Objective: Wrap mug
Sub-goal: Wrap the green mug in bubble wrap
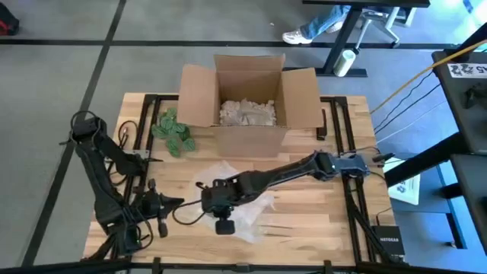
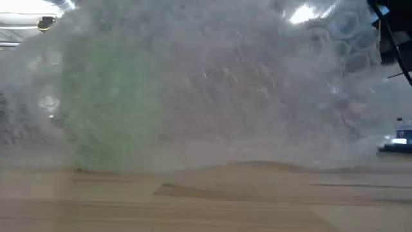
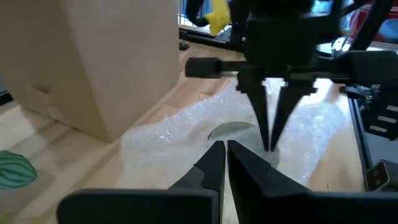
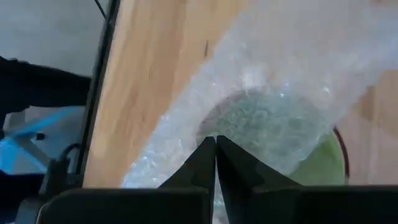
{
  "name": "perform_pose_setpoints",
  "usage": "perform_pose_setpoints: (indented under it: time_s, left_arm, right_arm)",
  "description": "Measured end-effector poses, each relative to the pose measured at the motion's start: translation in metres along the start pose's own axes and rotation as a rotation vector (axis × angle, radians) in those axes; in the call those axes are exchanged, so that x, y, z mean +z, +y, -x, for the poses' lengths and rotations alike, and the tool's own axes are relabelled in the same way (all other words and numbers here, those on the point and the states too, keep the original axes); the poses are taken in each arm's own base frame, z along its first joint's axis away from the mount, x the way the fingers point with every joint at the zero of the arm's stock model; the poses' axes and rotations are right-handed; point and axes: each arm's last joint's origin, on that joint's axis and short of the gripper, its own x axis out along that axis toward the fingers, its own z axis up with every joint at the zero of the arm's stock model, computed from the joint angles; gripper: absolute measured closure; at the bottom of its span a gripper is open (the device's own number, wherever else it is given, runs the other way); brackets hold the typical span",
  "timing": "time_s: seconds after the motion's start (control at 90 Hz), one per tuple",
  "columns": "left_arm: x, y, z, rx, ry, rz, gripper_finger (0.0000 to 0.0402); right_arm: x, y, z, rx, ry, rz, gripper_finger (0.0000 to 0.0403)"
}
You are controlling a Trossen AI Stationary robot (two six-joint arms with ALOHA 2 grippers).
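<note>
A sheet of clear bubble wrap (image 1: 255, 221) lies on the wooden table in front of the box. The green mug (image 4: 323, 163) stands on it, mostly covered by a band of wrap (image 4: 267, 99). In the low view the mug (image 2: 109, 109) shows as a green blur behind the wrap. My right gripper (image 3: 272, 144) points down over the mug, shut on the wrap. My left gripper (image 3: 225, 148) is shut, low over the table just left of the sheet (image 3: 186, 124), and I see nothing between its fingers. My right gripper comes from above, fingers pointing down, and its tips meet on the bubble wrap (image 4: 239, 127) where it lies over the mug's top. It looks like a pinch of the sheet. One layer or several, I cannot tell. The wrap stays draped on the mug.
An open cardboard box (image 1: 251, 95) with crumpled paper inside stands at the far middle of the table. A green leafy thing (image 1: 173, 131) lies left of it. Bare wood (image 1: 319, 221) lies to the right of the wrap.
</note>
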Motion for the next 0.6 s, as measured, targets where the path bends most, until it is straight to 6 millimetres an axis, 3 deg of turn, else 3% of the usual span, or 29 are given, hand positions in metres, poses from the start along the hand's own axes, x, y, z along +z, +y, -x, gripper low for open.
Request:
perform_pose_setpoints:
  time_s: [0.133, 0.244, 0.411, 0.6]
  left_arm:
    - [-0.001, -0.001, 0.002, -0.010, 0.025, 0.038, 0.0402]
    - [-0.006, -0.002, 0.000, -0.013, 0.128, 0.098, 0.0402]
    - [-0.030, -0.004, -0.014, -0.056, 0.237, 0.204, 0.0402]
    - [-0.058, 0.002, -0.037, -0.096, 0.274, 0.277, 0.0402]
  right_arm:
    - [-0.005, -0.015, -0.003, -0.022, 0.069, -0.057, 0.0403]
    - [-0.006, -0.015, -0.006, -0.009, 0.084, -0.060, 0.0403]
    - [-0.008, -0.020, -0.013, 0.012, 0.108, -0.082, 0.0403]
    - [-0.012, -0.024, -0.035, 0.060, 0.132, -0.089, 0.0403]
